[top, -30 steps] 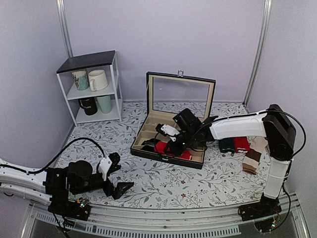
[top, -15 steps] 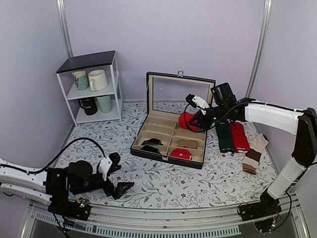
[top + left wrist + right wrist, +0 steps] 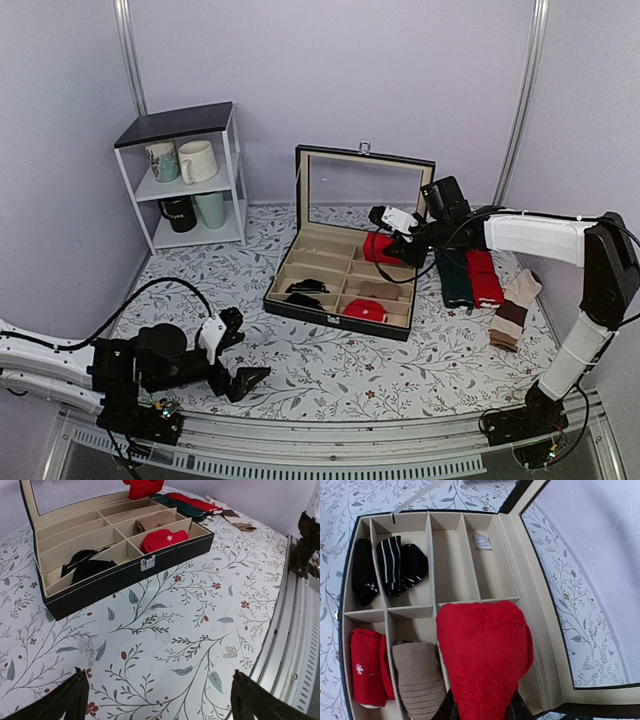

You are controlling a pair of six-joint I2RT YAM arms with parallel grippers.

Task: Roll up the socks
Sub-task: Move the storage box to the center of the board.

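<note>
right tool tips hidden behind red sock roll, left tool fingers cropped

Right pincer — socks lifted; swung rearward.

Compartment case sits mid-table, its lid upright along the far edge. Shelf rack stands at the far left by the back wall, with mugs on its middle and bottom levels.

Case, left half: folded socks in the two front compartments, a small tag in the rearmost. Right half: front roll in the nearest compartment, second roll just behind it.

Rolled socks, pinched in the right gripper, hang over the right half's rear compartments, near the lid.

Right of the case, two flat socks lie side by side. Another pair lies further right and nearer.

Left gripper sits low at the near left, well apart from the case.
</note>
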